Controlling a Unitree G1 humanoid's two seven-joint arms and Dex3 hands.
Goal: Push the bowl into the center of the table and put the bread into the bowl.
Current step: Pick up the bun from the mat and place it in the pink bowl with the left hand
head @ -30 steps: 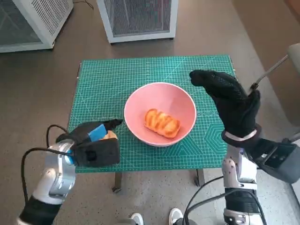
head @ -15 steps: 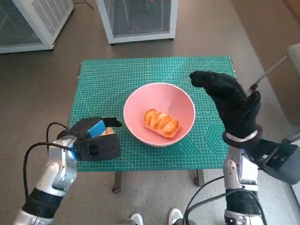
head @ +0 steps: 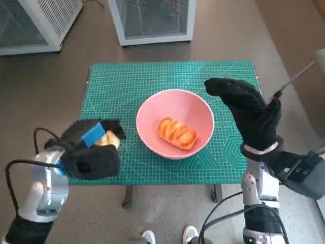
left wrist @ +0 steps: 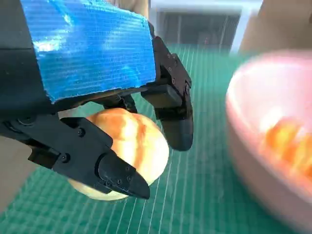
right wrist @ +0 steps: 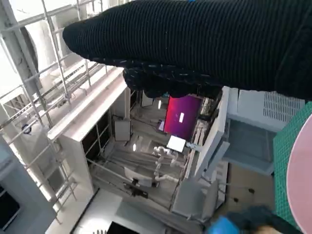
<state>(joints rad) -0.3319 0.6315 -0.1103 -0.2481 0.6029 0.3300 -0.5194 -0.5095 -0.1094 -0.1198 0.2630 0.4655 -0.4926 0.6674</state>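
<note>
A pink bowl (head: 175, 123) sits near the middle of the green cutting mat (head: 132, 84) that covers the small table, and a glazed, ridged bread roll (head: 176, 133) lies inside it, a little toward the robot's side. A second piece of bread, a pale round bun (left wrist: 122, 151), is in the left hand (head: 94, 147), which is over the mat's near left corner, just beside the bowl but apart from it. In the left wrist view the black fingers (left wrist: 173, 114) are curled over the bun from one side and the thumb comes in from the other, so the bun is gripped between them; it appears to be clear of the mat, though that view is too close to be sure. The bowl's rim shows as a pink blur at the edge of that view.

The right hand (head: 249, 114), in its black knitted glove, is raised over the right side of the table, beside the bowl's right rim and not touching it. Its fingers are held together and bent forward at the tips, and nothing is in its grasp.

Beyond the far edge of the table stand two white cabinets with mesh fronts (head: 152, 18), and a pair of white shoes (head: 167, 237) shows on the floor at the near edge.
</note>
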